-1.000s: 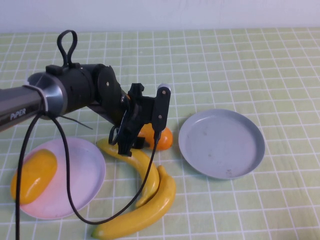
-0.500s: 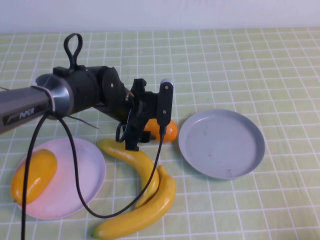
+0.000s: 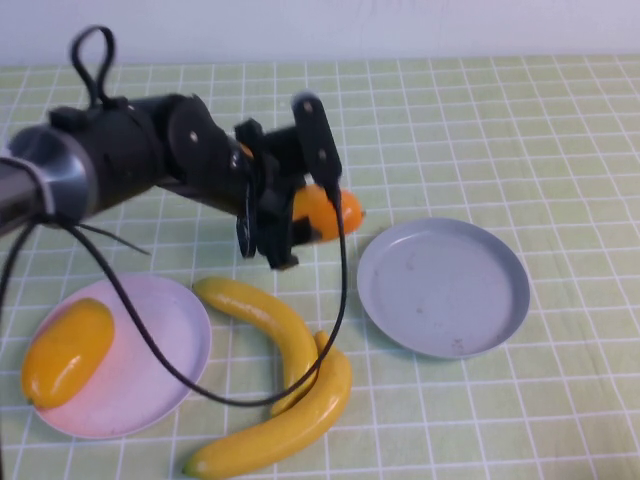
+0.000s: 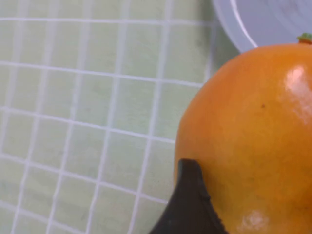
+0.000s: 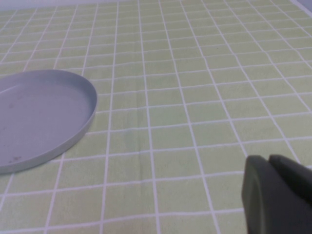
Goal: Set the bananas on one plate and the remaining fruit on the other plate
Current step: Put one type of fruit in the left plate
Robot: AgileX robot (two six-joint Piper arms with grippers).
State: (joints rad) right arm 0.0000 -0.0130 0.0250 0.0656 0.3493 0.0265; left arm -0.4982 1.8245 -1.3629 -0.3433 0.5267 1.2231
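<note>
- Pink-lilac plate [image 3: 160,345] holds one orange-yellow mango [image 3: 67,350]; grey-blue plate [image 3: 443,286] holds nothing.
- Left gripper [image 3: 300,215], above the checked cloth [image 3: 520,130] between the plates, has its jaws clamped on the redder mango [image 3: 322,213].
- Two bananas [image 3: 285,385] lie touching on the cloth between the plates.
- Right gripper [image 5: 278,197] hangs near the grey-blue plate; its jaws are shut.

Everything is being lit brightly and evenly from above. Only soft, short shadows are being cast on the green checked cloth [image 3: 520,150], right under the grey-blue plate [image 3: 443,287] and the bananas [image 3: 275,380]. White shiny spots are being shown on the orange fruit [image 4: 253,136], which is filling the lower right of the left wrist view and looking a little blurry. Beside that fruit, the cloth lines are being smeared. The dark arm is being blurred slightly in the high view.
</note>
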